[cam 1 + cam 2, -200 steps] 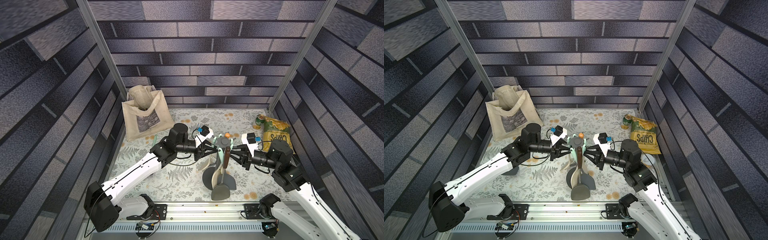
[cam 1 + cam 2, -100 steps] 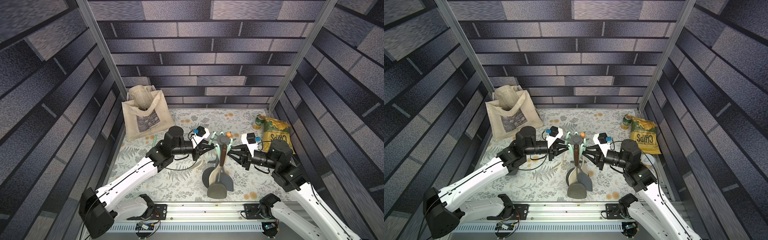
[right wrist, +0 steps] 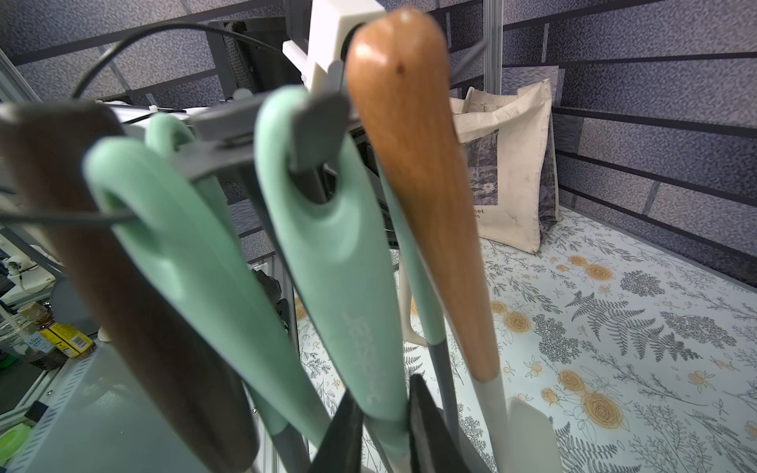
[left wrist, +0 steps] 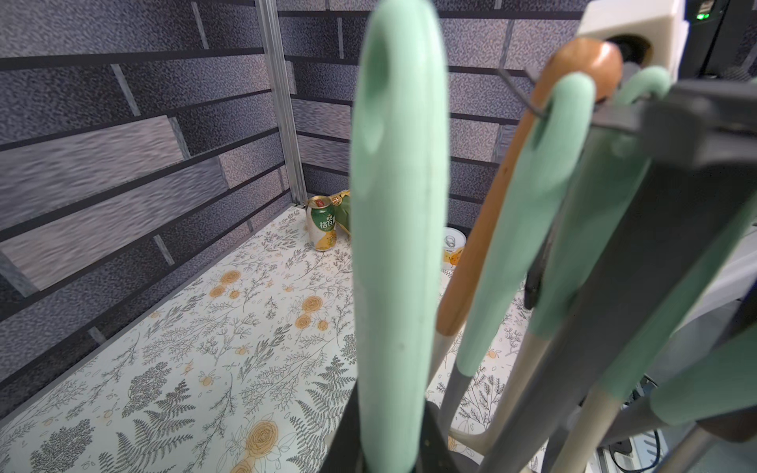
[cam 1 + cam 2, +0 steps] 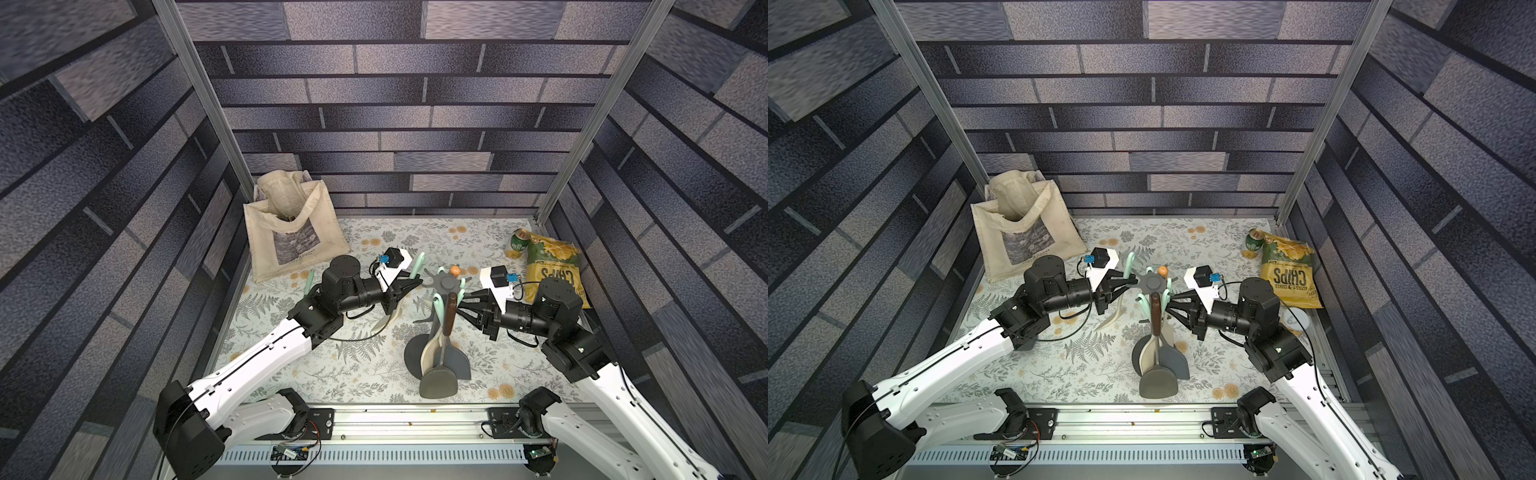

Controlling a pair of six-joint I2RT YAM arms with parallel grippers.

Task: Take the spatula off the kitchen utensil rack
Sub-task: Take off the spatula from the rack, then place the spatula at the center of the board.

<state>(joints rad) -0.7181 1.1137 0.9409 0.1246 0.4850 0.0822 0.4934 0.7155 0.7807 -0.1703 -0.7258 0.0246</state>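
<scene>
Left claw (image 5: 411,282) grasps the spatula (image 5: 418,262) beside the rack (image 5: 446,284); right claw (image 5: 459,301) is part open around 1 hanging handle (image 3: 348,295). The swinging blade may snag the rack.

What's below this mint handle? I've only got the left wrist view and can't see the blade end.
Observer: In both top views the spatula in the left tool ends in a cream blade, off to the side of the kitchen utensil rack base.
Operator: Right tool?
Observer: The right tool is still part open around a mint-handled utensil that hangs from a rack hook.
Operator: Anything behind the left arm?
Observer: A tote bag stands there, by the back wall.
</scene>
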